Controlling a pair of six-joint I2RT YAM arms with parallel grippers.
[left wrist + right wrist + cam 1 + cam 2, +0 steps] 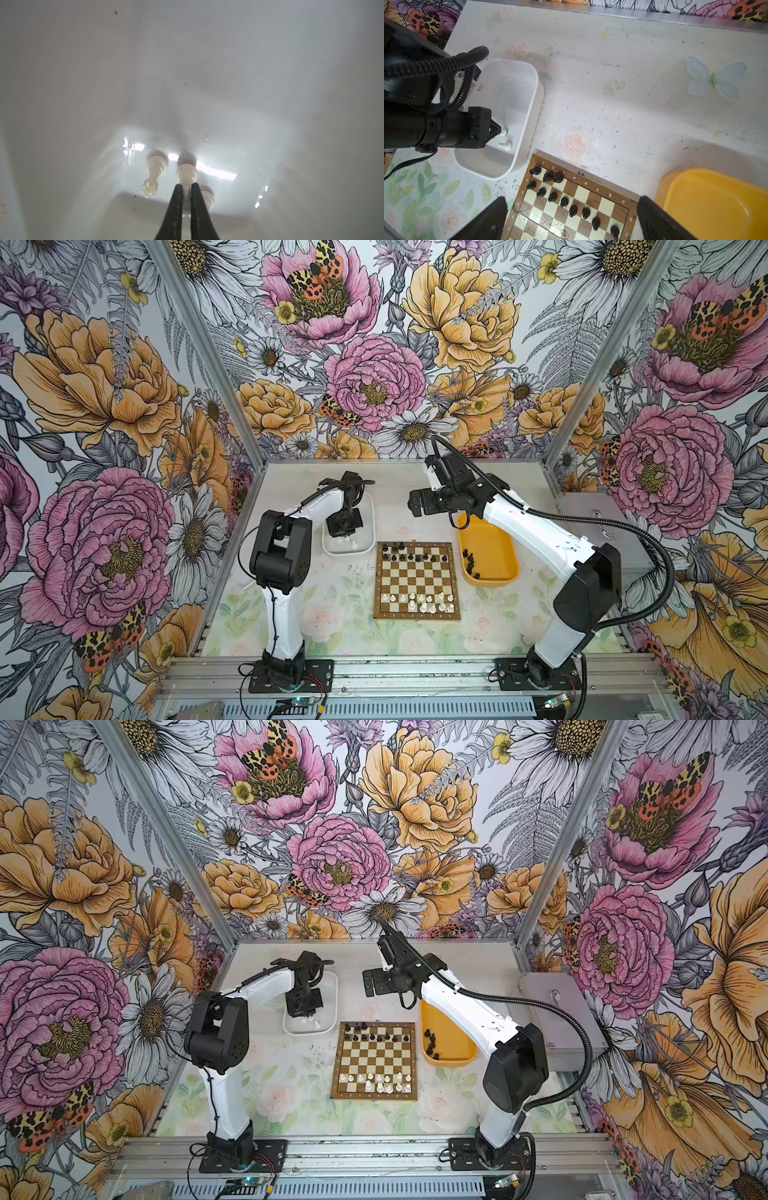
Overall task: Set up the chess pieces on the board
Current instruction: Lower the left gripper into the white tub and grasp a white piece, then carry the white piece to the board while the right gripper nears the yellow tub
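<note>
The board (pixel 417 616) (pixel 581 180) lies mid-table. Black chess pieces (pixel 409 556) (pixel 564 201) stand on its far rows and white ones (pixel 428 601) on its near rows. My left gripper (pixel 187 193) (pixel 343 536) reaches down into the white tray (pixel 370 531) and is shut on a small white piece (pixel 186 171). Two more white pieces (pixel 152 176) lie beside it on the tray floor. My right gripper (pixel 571 218) (pixel 415 504) hangs open and empty above the board's far edge.
A yellow tray (pixel 498 556) (pixel 716 203) right of the board holds several black pieces (pixel 470 560). A grey box (pixel 598 526) sits at the table's right edge. The left arm's cable and wrist lean over the white tray.
</note>
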